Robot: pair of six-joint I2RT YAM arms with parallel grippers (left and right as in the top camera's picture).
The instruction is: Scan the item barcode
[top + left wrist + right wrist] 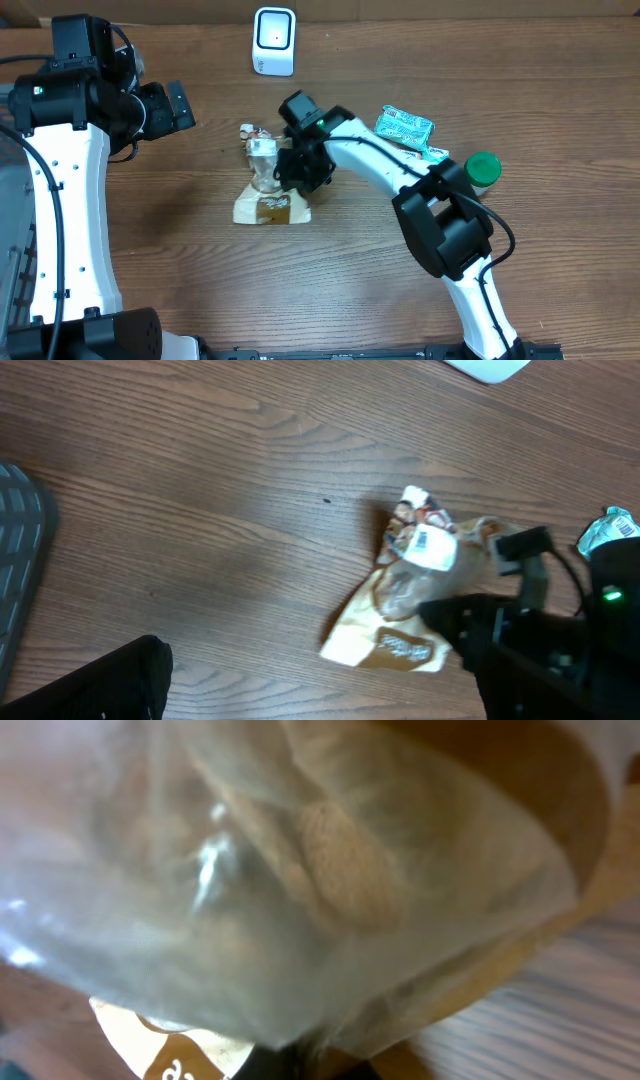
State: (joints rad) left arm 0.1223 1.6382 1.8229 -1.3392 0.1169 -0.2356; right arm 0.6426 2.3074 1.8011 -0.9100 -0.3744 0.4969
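The item is a clear-and-tan snack bag (262, 195) lying mid-table, with a white barcode label (432, 547) near its crimped top. My right gripper (291, 170) is down on the bag's right side and shut on the film. In the right wrist view the bag (300, 870) fills the frame, pinched at the dark fingertips (315, 1065). The white scanner (274, 40) stands at the back edge. Far to the left, my left gripper (178, 106) hangs open and holds nothing; one of its fingers (105, 685) shows at the lower left of the left wrist view.
A teal packet (404, 127) and a green-capped bottle (483, 169) lie right of the bag, beside the right arm. A grey basket edge (15, 550) shows at the far left. The scanner's corner (490, 368) peeks in at the top of the left wrist view.
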